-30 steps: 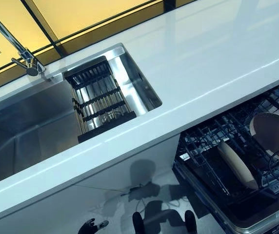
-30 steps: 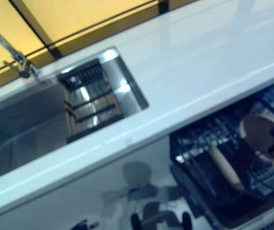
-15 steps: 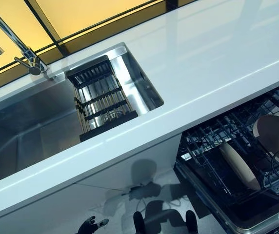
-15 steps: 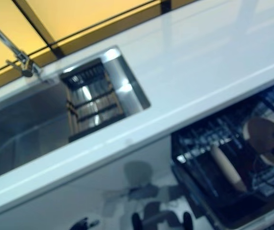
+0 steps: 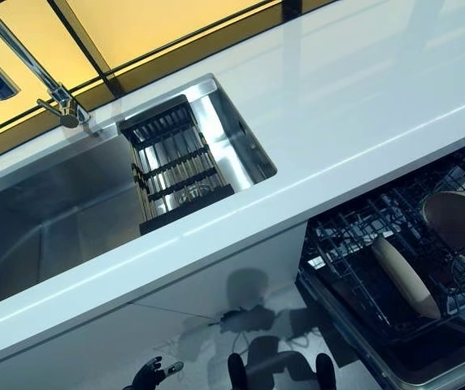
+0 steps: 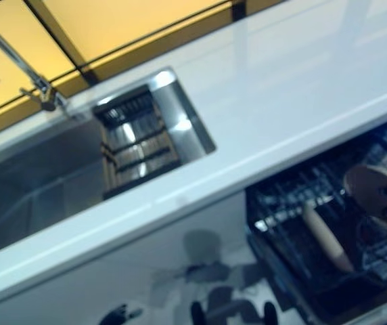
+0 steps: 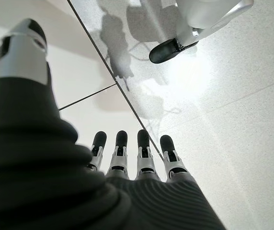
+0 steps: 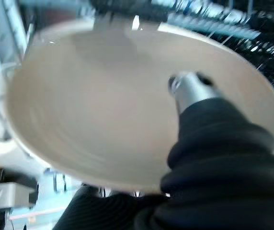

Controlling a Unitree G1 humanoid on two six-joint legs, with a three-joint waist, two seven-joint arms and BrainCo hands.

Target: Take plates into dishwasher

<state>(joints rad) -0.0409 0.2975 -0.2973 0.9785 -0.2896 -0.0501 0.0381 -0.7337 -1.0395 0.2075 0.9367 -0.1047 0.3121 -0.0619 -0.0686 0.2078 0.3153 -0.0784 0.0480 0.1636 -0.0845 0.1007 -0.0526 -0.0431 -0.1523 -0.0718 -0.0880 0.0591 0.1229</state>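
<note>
The dishwasher's dark wire rack (image 5: 354,236) is pulled out under the white counter at the right. One beige plate (image 5: 405,277) stands on edge in it. My right hand (image 8: 194,93) is loosening on a second beige plate (image 5: 454,216), thumb across its face and fingers under its rim. It holds this plate tilted over the rack's right part, and the plate (image 8: 103,100) fills the right wrist view. My left hand (image 5: 153,374) hangs low over the floor by the cabinet, and its fingers (image 7: 143,148) are straight and empty.
A steel sink (image 5: 45,211) with a tap (image 5: 62,106) is set in the counter (image 5: 354,89) at the left. A black drying rack (image 5: 176,166) sits across the sink's right end. White cabinet fronts drop below the counter edge.
The camera has shifted a little, so the whole scene sits slightly further right. The held plate stays over the rack's right part. My left hand has not moved.
</note>
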